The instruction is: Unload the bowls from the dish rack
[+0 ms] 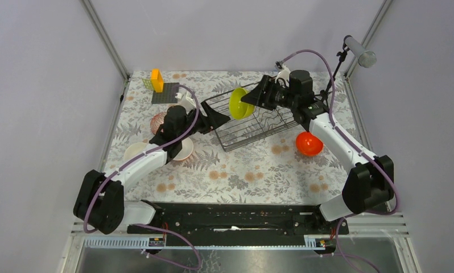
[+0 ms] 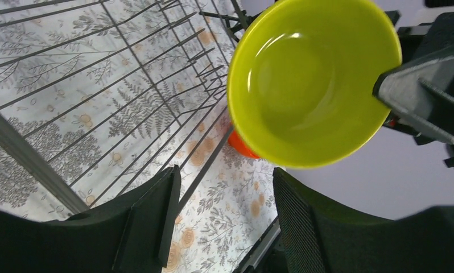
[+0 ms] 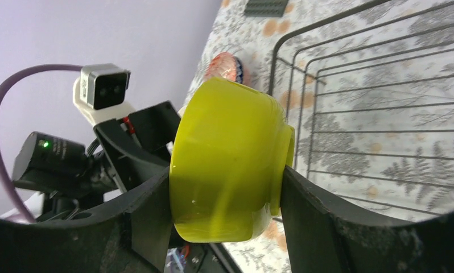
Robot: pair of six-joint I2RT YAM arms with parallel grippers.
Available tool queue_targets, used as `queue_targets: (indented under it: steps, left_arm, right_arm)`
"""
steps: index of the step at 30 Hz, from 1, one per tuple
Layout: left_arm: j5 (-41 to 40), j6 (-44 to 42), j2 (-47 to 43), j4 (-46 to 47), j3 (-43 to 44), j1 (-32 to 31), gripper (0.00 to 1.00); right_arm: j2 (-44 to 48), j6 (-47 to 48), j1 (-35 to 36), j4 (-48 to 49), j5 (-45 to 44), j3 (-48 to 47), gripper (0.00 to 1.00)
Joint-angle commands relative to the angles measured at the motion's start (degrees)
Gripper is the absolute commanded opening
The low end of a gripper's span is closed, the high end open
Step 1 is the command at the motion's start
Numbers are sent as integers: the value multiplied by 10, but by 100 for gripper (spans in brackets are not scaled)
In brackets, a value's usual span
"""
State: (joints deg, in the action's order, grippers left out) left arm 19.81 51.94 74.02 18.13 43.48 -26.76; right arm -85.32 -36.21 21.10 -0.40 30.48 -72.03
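My right gripper point(image 3: 225, 210) is shut on the yellow-green bowl point(image 3: 225, 165), one finger on its rim side and one on its base, and holds it on its side above the left part of the dark wire dish rack point(image 1: 259, 122). The top view shows that bowl point(image 1: 238, 103) in the right gripper point(image 1: 246, 101). My left gripper point(image 1: 219, 118) is open and empty just left of the rack, its jaws facing the bowl point(image 2: 313, 79). An orange bowl point(image 1: 309, 143) sits on the table in front of the rack's right end. No other bowl shows inside the rack.
A pink-red patterned bowl point(image 1: 158, 120), a beige bowl point(image 1: 135, 152) and a white-inside bowl point(image 1: 183, 149) lie on the table left of the rack, under the left arm. An orange block point(image 1: 156, 79) and a flat dark plate point(image 1: 165, 92) stand at the far left corner.
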Motion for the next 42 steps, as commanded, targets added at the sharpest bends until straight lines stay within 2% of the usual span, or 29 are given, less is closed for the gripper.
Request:
queue_targets:
  steps: [1, 8, 11, 14, 18, 19, 23, 24, 25, 26, 34, 38, 42]
  left_arm:
    - [18, 9, 5, 52, 32, -2, 64]
    - [18, 18, 26, 69, 36, -2, 55]
    - [21, 22, 41, 73, 42, -2, 48]
    - [22, 19, 51, 75, 51, -3, 34]
    - [5, -9, 62, 47, 76, -11, 4]
    - [-7, -20, 63, 35, 84, -14, 0]
    - [-79, -71, 68, -42, 124, -31, 0]
    - [-94, -81, 69, -57, 133, -35, 0]
    - [-111, -91, 70, -78, 141, -38, 0]
    - [-127, -101, 71, -95, 153, -41, 0]
    - [-256, -179, 98, -225, 241, -84, 0]
    - [-315, -213, 124, -286, 300, -114, 0]
    - [-346, -227, 145, -310, 336, -135, 0]
  right_arm:
    - [16, -75, -2, 104, 91, 20, 50]
    - [20, -83, -2, 116, 109, 37, 50]
    - [22, -80, -1, 116, 114, 38, 50]
    - [23, -77, -1, 116, 117, 37, 52]
    - [25, -55, 0, 94, 109, 30, 59]
    - [26, -45, 0, 83, 98, 29, 64]
    - [28, 2, 1, 30, 50, 19, 80]
    - [29, 17, 1, 14, 36, 14, 85]
    - [30, 30, 1, -10, 15, 8, 95]
    - [32, 45, 1, -29, -2, 3, 99]
    - [38, 157, 12, -171, -188, -48, 98]
    - [24, 197, 27, -225, -262, -72, 87]
    - [15, 207, 38, -241, -287, -81, 74]
